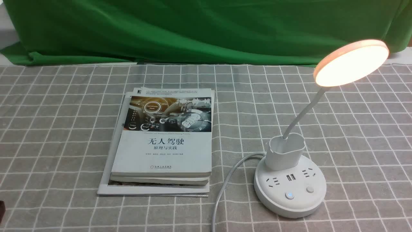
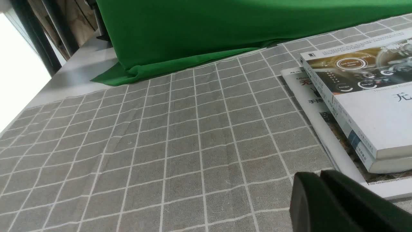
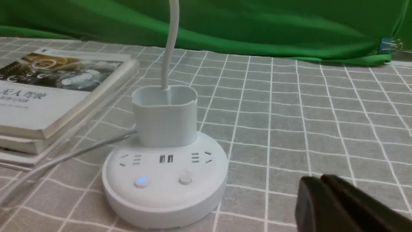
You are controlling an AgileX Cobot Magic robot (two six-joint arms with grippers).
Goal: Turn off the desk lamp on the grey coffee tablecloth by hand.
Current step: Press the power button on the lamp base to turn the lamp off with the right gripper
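Front view shows the desk lamp on the right part of the grey coffee tablecloth, head glowing, near a pile of books. The left gripper and the right gripper are both pinched closed and hold nothing.

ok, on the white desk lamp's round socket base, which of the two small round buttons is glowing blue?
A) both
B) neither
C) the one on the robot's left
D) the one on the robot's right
C: on the white desk lamp, the round base has a left button with a blue glow at its centre, while the right button is plain white.
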